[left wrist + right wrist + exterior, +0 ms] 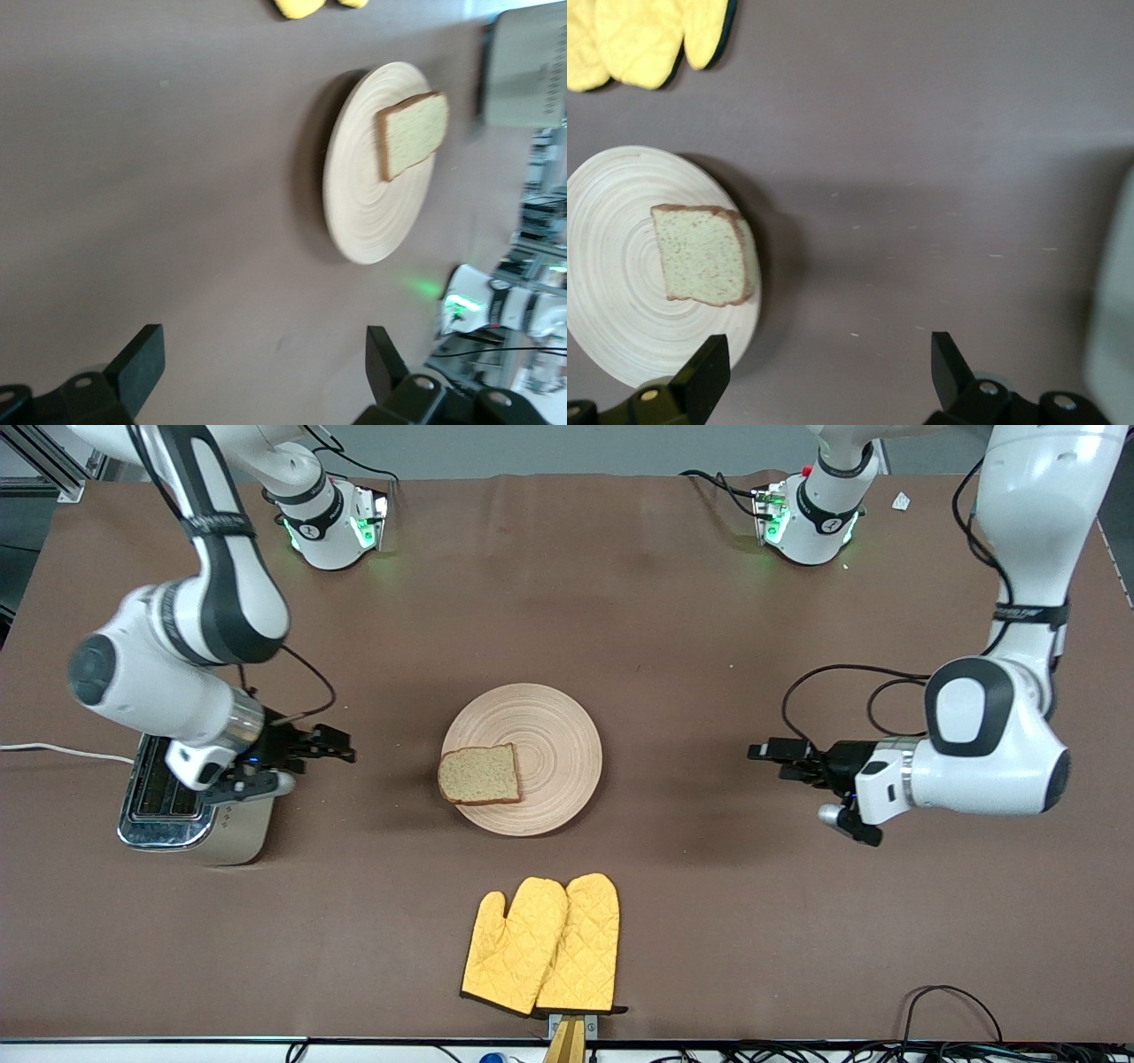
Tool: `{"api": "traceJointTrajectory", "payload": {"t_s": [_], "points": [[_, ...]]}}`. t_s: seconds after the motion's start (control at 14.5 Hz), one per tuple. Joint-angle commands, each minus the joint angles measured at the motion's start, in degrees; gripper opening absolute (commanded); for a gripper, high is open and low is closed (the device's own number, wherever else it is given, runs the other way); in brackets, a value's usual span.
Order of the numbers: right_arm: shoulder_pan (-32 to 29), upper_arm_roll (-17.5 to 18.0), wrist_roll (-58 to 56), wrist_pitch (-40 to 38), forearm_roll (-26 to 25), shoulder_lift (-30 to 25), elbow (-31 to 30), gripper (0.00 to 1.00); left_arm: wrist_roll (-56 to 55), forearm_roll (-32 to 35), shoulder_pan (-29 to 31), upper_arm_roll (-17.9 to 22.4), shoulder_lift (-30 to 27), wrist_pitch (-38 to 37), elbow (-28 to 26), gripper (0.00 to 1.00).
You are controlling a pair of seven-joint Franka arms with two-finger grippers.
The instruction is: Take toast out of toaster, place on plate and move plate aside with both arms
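The round beige plate (554, 731) lies mid-table with the toast (479, 774) flat on it, at the rim toward the right arm's end. My right gripper (344, 749) is open and empty, high over the bare table between the toaster and the plate. My left gripper (760, 751) is open and empty, over the bare table toward the left arm's end, apart from the plate. The left wrist view shows the plate (368, 208), the toast (412, 133) and the open gripper (264, 363). The right wrist view shows the plate (611, 292), the toast (704, 255) and the open gripper (831, 367).
A silver toaster (190, 819) stands toward the right arm's end, partly under the right arm's wrist. Two yellow oven mitts (542, 943) lie nearer to the front camera than the plate. Brown cloth covers the table.
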Motion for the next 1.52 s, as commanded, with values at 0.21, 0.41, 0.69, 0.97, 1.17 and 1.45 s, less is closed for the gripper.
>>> {"api": "traceJointTrajectory", "payload": {"t_s": [0.21, 0.41, 0.69, 0.97, 1.17, 1.45], "points": [[-0.77, -7.0, 1.66, -16.59, -11.21, -12.56, 2.3, 1.0, 9.03, -12.79, -0.22, -8.02, 10.28, 11.04, -0.03, 0.94], [-3.23, -7.62, -1.4, -20.11, -16.99, -14.07, 7.09, 1.0, 12.29, -17.36, -3.2, -9.0, 14.33, 15.98, -0.12, 0.88], [-4.55, -8.15, -3.97, -27.77, -18.6, -12.84, 14.86, 1.0, 19.75, -25.8, -6.37, -8.92, 18.37, 18.89, -1.78, 0.8], [-5.96, -7.97, -4.14, -31.55, -17.8, -12.58, 16.45, 1.0, 23.99, -30.12, -8.47, -8.92, 20.4, 19.16, -1.97, 0.68], [-10.23, -5.62, -3.0, -31.2, -17.72, -12.66, 16.01, 1.0, 24.87, -31.26, -9.27, -8.92, 21.37, 21.53, -1.71, 0.59], [-25.37, 8.53, -2.91, -30.24, -17.28, -12.75, 14.16, 1.0, 25.48, -32.23, -10.24, -8.92, 21.46, 22.5, -1.7, 0.41]]}}
